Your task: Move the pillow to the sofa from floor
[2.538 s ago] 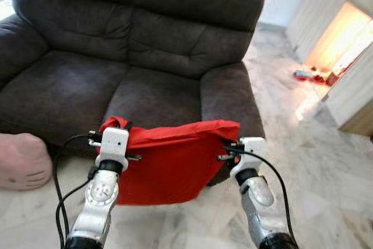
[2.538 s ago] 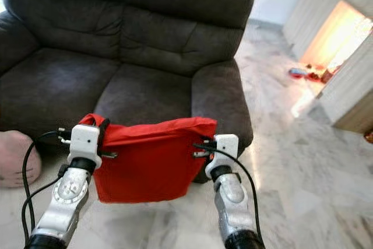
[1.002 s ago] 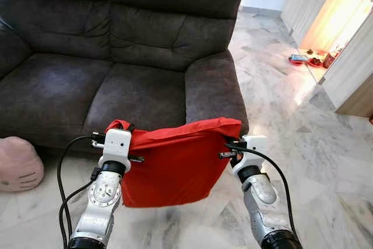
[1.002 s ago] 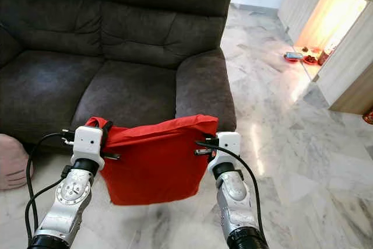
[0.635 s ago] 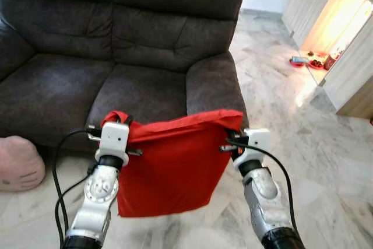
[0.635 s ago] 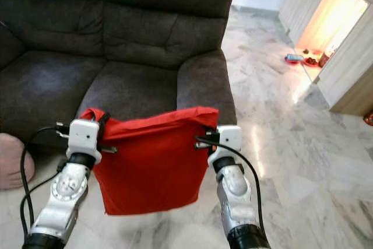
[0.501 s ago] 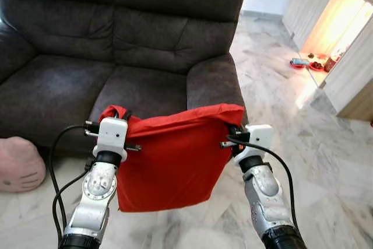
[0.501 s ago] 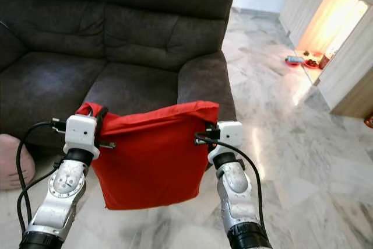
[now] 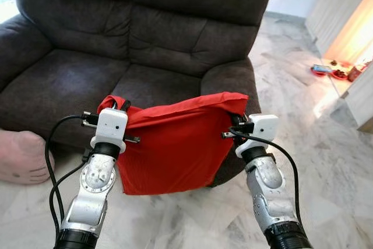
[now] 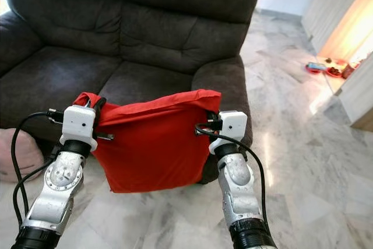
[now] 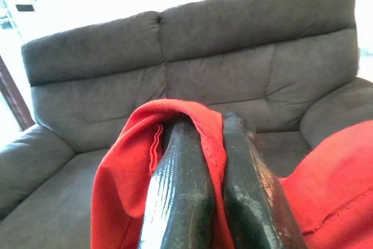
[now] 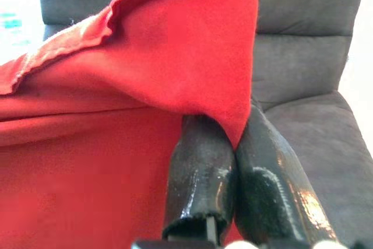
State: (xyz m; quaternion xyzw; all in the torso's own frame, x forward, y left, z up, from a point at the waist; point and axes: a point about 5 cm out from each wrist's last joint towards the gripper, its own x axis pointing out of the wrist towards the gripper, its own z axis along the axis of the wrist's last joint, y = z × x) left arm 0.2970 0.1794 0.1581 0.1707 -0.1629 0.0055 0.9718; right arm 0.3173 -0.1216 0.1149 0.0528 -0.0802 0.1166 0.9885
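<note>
Two grippers hold the red pillow (image 9: pixel 175 147) up by its top corners before the dark sofa (image 9: pixel 145 33), above the marble floor (image 9: pixel 326 161). Left gripper (image 11: pixel 204 144) fingers are pinched on a fabric fold. Right gripper (image 12: pixel 233 150) fingers are clamped on the other corner.

both claws (image 9: pixel 119 108) (image 9: pixel 238 122) raised, fingers clamped

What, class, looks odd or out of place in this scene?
The red pillow hangs flat and limp like an empty cover, pinched at its top corners by the left gripper and right gripper. A pink cushion lies on the floor beside the sofa.
</note>
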